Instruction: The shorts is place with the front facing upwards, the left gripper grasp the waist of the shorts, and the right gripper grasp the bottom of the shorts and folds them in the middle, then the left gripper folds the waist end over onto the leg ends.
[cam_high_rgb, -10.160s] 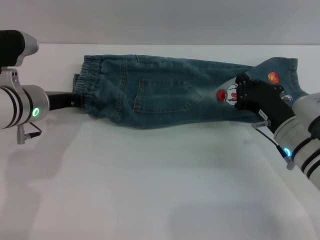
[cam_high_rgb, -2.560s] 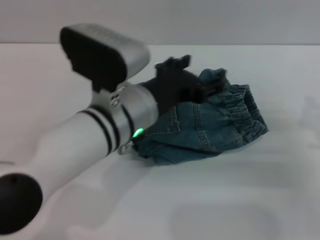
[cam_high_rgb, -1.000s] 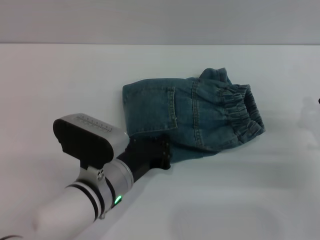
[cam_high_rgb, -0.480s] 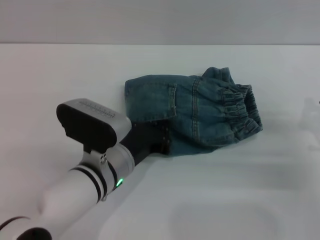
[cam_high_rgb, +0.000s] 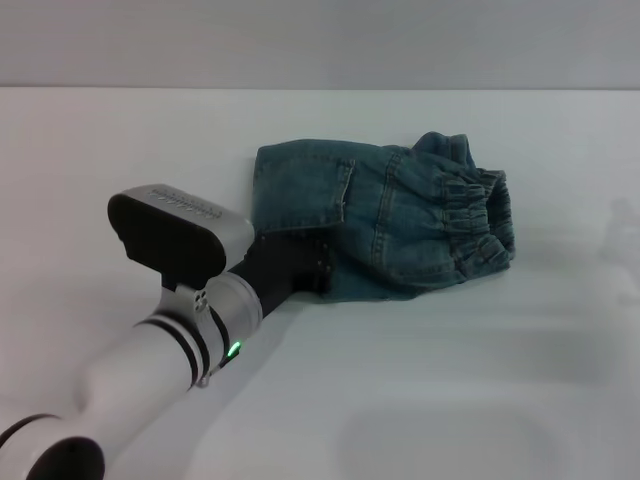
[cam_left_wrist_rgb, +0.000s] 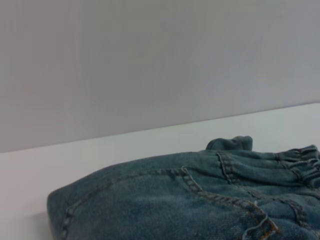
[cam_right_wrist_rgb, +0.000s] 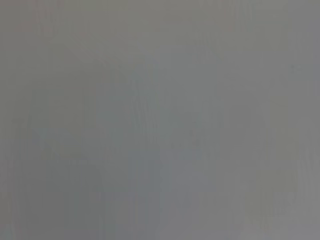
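- Left gripper (cam_high_rgb: 308, 272): black claw on a silver arm with a green light; set against the near edge of the shorts (cam_high_rgb: 400, 225), at the end away from the waistband; fingers hidden under wrist and cloth, so whether clenched or released cannot be told; contact with the denim is apparent, a hold on it is not confirmed.
- Right gripper: not seen in the head view; nothing but a blank grey field is shown by its wrist camera.
- Shorts: blue-green denim, folded into a compact bundle on the white table (cam_high_rgb: 120, 140); the gathered elastic waist (cam_high_rgb: 480, 225) is laid at the bundle's far end from the left gripper; a patch pocket (cam_high_rgb: 305, 185) is turned up on the top layer; leg hems are covered, presumably beneath the waist end.
- Handling, judged: soft and limp, moderately heavy for cloth; layers are likely to slide or spring open if dragged; nothing fragile; denim offers good friction.
- Hold points, judged: the thick puckered waistband is best pinched, or a stitched seam or folded edge; single flat layers are harder to lift.
- Task state, judged: both folds appear made; only tidying seems left.
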